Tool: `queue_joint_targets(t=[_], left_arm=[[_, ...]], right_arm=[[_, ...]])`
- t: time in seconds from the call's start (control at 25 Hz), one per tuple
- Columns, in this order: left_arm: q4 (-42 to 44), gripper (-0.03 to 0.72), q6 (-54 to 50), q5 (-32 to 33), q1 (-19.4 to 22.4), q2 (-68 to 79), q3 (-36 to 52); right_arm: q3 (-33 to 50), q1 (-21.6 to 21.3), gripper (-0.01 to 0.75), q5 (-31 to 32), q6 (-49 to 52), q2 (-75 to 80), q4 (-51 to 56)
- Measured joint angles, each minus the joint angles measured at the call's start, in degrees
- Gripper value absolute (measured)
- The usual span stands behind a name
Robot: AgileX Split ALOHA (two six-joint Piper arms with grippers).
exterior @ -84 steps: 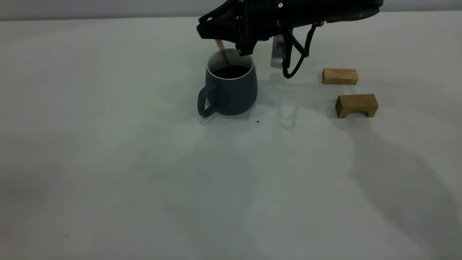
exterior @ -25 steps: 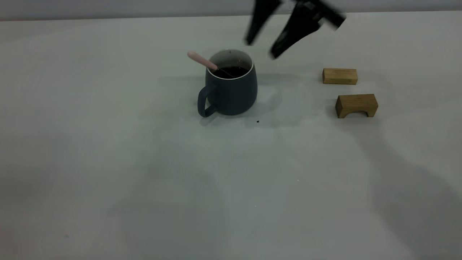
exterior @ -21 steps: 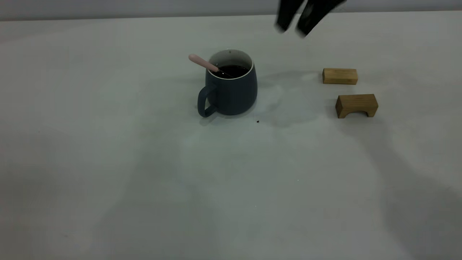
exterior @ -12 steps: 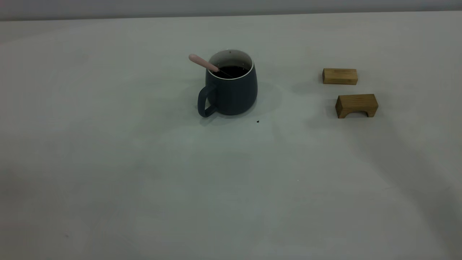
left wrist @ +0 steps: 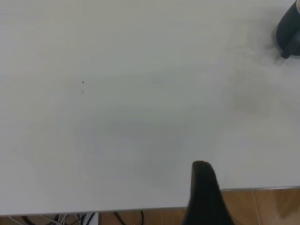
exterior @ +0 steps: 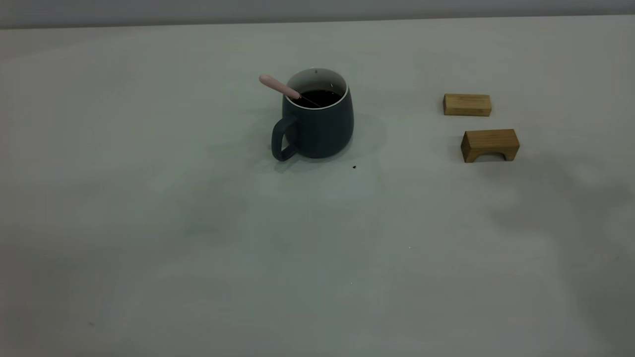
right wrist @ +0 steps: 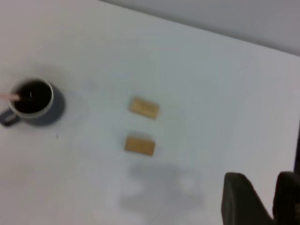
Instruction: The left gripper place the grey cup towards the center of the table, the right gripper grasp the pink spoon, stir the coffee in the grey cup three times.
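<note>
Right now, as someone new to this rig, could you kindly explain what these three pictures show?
This is a robot with two arms, each ending in a hand. The wide picture comes from an outside camera, the other two from wrist cameras. On the table stands the grey cup of coffee, with the pink spoon leaning in it. To one side lie a flat wooden block and an arched wooden block. The left hand is near the table's edge. The right hand is rising, mostly closed, away from the cup. Nothing is held.
</note>
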Motion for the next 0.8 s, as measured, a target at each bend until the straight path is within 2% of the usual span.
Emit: queue_joint_targets(t=[0.44, 0.68, 0.8], left_arm=[[0.0, 0.569, 0.0, 0.0, 0.0, 0.0, 0.0], [0.0, 0.569, 0.0, 0.0, 0.0, 0.0, 0.0], [0.0, 0.569, 0.0, 0.0, 0.0, 0.0, 0.0]], right_arm=[[34.3, -0.8, 0.219, 0.0, 0.0, -36.0, 0.4], [49.7, -9.3, 0.227, -1.7, 0.0, -56.0, 4.4], [55.3, -11.7, 0.229, -2.5, 0.1, -63.4, 4.7]])
